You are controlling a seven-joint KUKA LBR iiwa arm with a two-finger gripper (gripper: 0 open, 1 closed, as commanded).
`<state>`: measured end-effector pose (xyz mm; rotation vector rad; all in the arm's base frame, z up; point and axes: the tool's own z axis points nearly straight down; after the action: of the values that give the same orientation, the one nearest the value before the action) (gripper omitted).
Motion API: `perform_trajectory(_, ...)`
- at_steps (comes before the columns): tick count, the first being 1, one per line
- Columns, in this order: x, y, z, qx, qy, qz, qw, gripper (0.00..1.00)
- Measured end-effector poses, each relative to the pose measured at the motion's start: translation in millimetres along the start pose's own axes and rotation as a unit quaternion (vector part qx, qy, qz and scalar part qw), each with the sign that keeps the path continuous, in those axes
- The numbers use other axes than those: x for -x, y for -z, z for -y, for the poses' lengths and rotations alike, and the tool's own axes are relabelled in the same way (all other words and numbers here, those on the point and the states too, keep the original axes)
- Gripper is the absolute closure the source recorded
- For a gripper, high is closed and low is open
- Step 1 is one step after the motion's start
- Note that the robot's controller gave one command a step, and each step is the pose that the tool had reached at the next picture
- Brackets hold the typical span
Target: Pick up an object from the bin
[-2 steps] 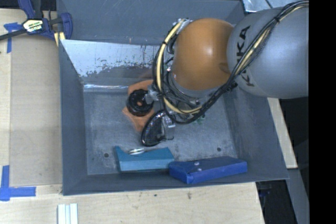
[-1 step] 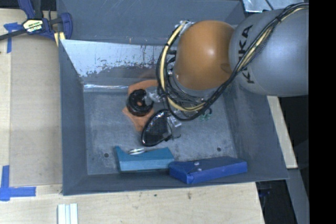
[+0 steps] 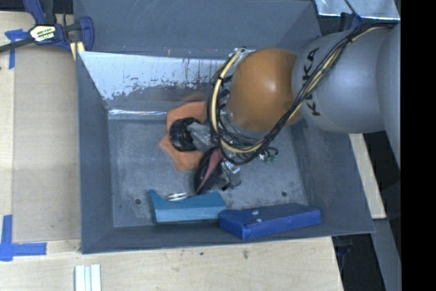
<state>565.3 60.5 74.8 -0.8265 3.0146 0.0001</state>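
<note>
- Six small things lie in the grey bin [image 3: 95, 146] that I am watching from far away.
- The bin walls slope down to a flat floor. I think that is why most of the things sit low, though one rests partly up on the near wall.
- A light blue flat piece [image 3: 191, 209] and a dark blue block [image 3: 272, 221] lie along the near wall, end to end and touching. I guess they slid there and the wall stopped them.
- A small shiny ring [image 3: 177, 197] sits on the left end of the light blue piece.
- An orange soft thing [image 3: 178, 150] lies left of the middle, with a black round thing [image 3: 181, 134] on top of it.
- The arm [image 3: 347, 85] comes in from the right and bends down into the bin. Its orange cover [image 3: 262, 88] hides a lot of the far floor from me.
- The gripper [image 3: 223, 174] is low in the middle of the bin, close to the floor.
- Just at its left is a dark red and black long thing [image 3: 206, 170], leaning from near left up to far right. The gripper looks like it touches this thing, so I judge this is the one to pick.
- I cannot tell if the gripper is open or closed, because cables and dark parts crowd around it. So I cannot say it holds anything yet.
</note>
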Motion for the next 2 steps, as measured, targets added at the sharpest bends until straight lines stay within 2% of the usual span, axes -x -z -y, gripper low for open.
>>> perform_trajectory(1, 13.7, 3.5, 6.2, -0.004, 0.111, 0.0051, 0.9937, 1.00)
perform_trajectory(2, 13.7, 3.5, 6.2, -0.004, 0.111, 0.0051, 0.9938, 1.00)
